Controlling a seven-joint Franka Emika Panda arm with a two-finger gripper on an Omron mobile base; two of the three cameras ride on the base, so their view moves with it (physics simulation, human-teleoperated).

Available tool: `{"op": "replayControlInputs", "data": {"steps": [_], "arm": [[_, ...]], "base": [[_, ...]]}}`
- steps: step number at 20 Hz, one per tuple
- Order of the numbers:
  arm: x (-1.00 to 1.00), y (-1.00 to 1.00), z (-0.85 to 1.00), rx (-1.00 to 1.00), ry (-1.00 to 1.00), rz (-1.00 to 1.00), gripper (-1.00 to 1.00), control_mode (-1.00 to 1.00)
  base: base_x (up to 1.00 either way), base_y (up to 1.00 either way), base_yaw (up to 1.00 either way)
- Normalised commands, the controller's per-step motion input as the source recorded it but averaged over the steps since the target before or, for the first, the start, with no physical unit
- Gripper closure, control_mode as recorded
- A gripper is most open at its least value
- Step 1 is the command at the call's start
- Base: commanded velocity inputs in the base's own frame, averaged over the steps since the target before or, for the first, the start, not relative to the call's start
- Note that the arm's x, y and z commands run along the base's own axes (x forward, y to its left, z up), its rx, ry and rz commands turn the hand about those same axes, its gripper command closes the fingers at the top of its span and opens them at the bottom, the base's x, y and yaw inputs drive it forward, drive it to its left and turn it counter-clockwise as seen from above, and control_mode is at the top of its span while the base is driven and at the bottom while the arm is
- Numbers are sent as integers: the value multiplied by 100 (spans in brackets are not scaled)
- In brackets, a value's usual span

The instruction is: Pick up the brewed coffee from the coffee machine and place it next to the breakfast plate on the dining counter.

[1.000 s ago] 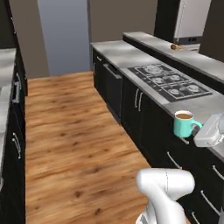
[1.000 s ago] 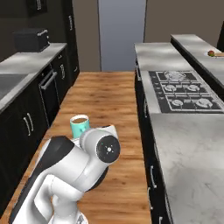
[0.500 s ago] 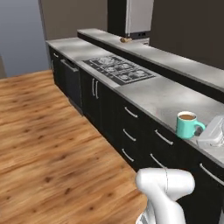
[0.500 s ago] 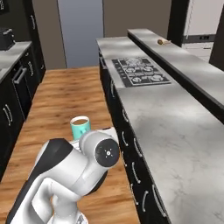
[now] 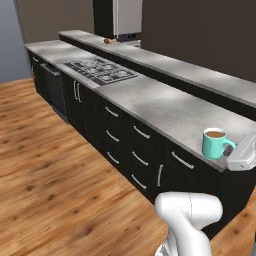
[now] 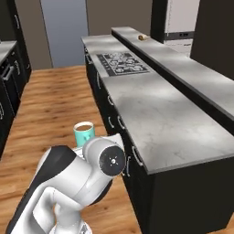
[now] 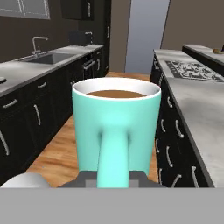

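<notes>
The brewed coffee, a teal mug (image 5: 216,143) with brown coffee at its top, hangs in the air in front of the dark cabinets. My gripper (image 5: 231,150) is shut on its handle side from the right. In the right base view the mug (image 6: 84,133) rises just behind my arm's white joint. The hand view has the mug (image 7: 115,131) close up, handle toward the camera. The long raised dining counter (image 5: 190,74) (image 6: 192,75) runs behind the cooktop counter. A small tan and reddish thing (image 5: 108,41) (image 6: 142,37) lies at its far end, too small to identify. The coffee machine is out of view.
A gas cooktop (image 5: 102,70) (image 6: 124,62) is set in the lower grey counter (image 5: 165,112). A steel fridge (image 5: 125,17) stands at the counter's far end. Across the wood floor (image 5: 45,165), dark cabinets carry a sink (image 7: 48,57) and faucet.
The whole scene has swung across both base views, so the base has moved; the counter now runs closer and more slantwise. The mug stays held in the gripper as before.
</notes>
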Motion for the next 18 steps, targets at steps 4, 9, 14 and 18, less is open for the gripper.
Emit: {"op": "replayControlInputs", "data": {"steps": [4, 9, 14, 18], "arm": [[0, 0, 0, 0, 0, 0, 100, 100], [0, 0, 0, 0, 0, 0, 100, 100], [0, 0, 0, 0, 0, 0, 100, 100], [0, 0, 0, 0, 0, 0, 100, 100]], "base": [[-52, -88, -15], [30, -100, -2], [47, -100, 0], [29, -100, 0]]}}
